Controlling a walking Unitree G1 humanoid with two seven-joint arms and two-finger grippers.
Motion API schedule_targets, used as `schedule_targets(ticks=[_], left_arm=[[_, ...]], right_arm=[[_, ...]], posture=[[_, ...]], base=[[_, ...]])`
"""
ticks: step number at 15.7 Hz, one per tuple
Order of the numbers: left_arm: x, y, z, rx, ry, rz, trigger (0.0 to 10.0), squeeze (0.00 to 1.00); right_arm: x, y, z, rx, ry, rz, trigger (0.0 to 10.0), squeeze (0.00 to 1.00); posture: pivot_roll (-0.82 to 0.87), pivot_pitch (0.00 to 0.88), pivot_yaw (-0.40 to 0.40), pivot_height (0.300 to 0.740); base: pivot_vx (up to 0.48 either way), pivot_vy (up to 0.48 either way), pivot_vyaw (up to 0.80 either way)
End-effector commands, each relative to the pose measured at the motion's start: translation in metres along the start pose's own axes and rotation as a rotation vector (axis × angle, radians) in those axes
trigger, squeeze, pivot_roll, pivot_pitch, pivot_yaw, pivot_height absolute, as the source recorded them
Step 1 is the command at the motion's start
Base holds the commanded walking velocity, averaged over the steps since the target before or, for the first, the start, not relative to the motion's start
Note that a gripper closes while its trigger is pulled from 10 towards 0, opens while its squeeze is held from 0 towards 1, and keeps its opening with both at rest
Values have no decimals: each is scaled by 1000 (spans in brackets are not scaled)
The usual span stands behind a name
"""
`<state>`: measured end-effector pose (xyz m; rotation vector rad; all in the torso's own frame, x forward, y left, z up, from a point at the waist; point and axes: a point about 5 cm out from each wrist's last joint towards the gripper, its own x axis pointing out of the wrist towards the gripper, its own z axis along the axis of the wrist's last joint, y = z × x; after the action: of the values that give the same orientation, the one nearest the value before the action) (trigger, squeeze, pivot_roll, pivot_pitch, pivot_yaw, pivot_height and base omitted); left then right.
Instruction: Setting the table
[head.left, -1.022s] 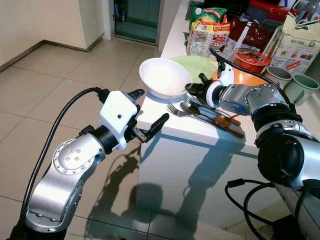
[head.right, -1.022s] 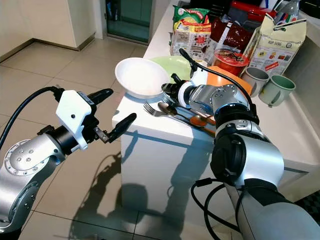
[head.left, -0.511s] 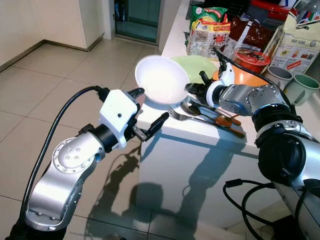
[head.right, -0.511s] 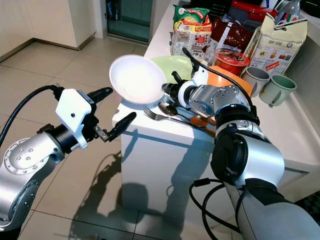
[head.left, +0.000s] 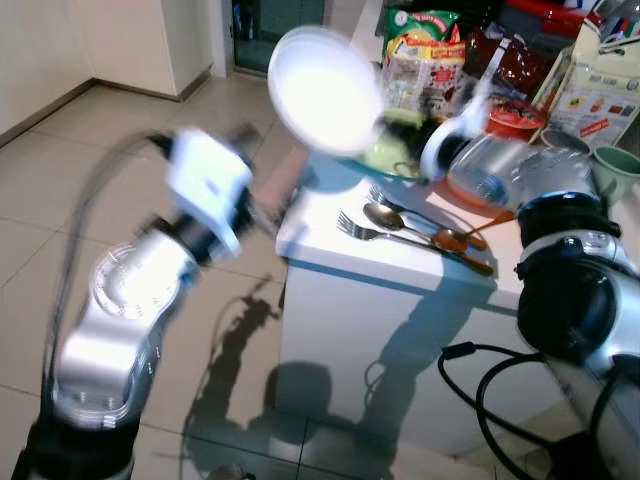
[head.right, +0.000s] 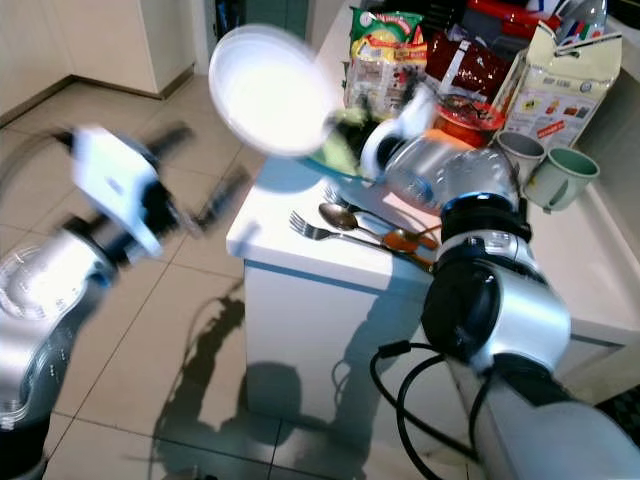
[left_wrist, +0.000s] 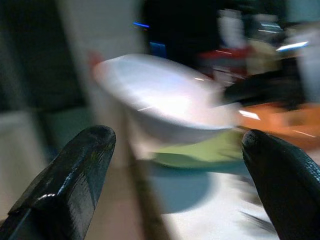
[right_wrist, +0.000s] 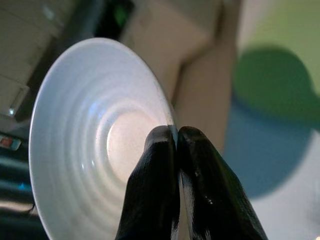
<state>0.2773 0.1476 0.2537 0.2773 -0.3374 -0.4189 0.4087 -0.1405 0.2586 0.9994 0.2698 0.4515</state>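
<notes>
The white bowl (head.left: 325, 88) hangs tilted in the air above the counter's near corner, blurred by motion. My right gripper (right_wrist: 174, 132) is shut on its rim, with the bowl's ribbed inside (right_wrist: 90, 150) facing the wrist camera. Below it lies a green plate (head.left: 388, 152) with an orange plate (head.left: 478, 188) beside it. A fork (head.left: 372, 232) and spoons (head.left: 395, 216) lie on the white counter (head.left: 330, 255) near the front edge. My left gripper (left_wrist: 177, 140) is open, off the counter's left side, its fingers (left_wrist: 75, 175) pointing at the bowl (left_wrist: 165, 100) without touching it.
Food packets (head.left: 418, 45), a red-lidded cup (head.left: 512, 115), a paper bag (head.left: 595, 95) and two mugs (head.right: 560, 172) crowd the back of the counter. Tiled floor (head.left: 60, 200) lies open to the left. A black cable (head.left: 490, 400) hangs by the counter's front.
My right gripper has lifted the white bowl off the counter, up and to the left, tipping it. My left arm has swung upward and is blurred.
</notes>
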Motion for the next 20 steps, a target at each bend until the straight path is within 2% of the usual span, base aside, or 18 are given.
schedule_targets(ticks=[1,2,4,6,10,11,12,13,14,15,16,17,20], left_arm=[[0,15,-2,21,8,114,10000,0],[-1,27,-5,45,26,190,10000,0],[-3,35,-8,50,42,248,10000,0],[0,33,-10,47,37,255,10000,0],[7,25,-12,7,21,264,10000,0],[7,24,-13,2,25,264,10000,0],[5,22,-17,-12,42,284,10000,0],[4,19,-22,-50,79,304,10000,0],[5,17,-24,-53,84,311,10000,0],[5,10,-28,-13,98,283,10000,0],[5,8,-29,-6,101,274,10000,0],[4,4,-32,2,113,266,10000,0],[3,-7,-38,-12,124,229,10000,0]], right_arm=[[-9,11,19,-75,-129,64,0,0],[-16,15,23,-99,-192,88,0,0],[-30,20,22,-210,-266,132,0,0],[-44,23,16,-346,-337,160,0,0],[-72,24,9,-550,-498,169,0,0],[-74,23,8,-569,-508,160,0,0],[-80,22,3,-608,-518,138,4118,0],[-87,17,-4,-616,-525,83,10000,0],[-90,15,-9,-602,-530,60,10000,0],[-95,8,-21,-626,-510,21,10000,0],[-95,7,-24,-640,-505,17,10000,0],[-98,6,-32,-734,-479,-3,10000,0],[-104,6,-41,-695,-484,-20,10000,0]], posture=[[52,0,-98,740],[53,0,-96,740],[54,0,-86,740],[49,0,-75,740],[38,0,-57,740],[32,0,-52,740],[23,0,-48,740],[20,0,-47,740],[17,0,-47,740],[13,0,-47,740],[13,0,-47,740],[9,0,-45,740],[-2,0,-47,740]], base=[[0,0,0],[0,0,0],[0,0,0],[0,0,0],[0,0,0],[0,0,0],[0,0,0],[0,0,0],[0,0,0],[0,0,0],[0,0,0],[0,0,0],[0,0,0]])
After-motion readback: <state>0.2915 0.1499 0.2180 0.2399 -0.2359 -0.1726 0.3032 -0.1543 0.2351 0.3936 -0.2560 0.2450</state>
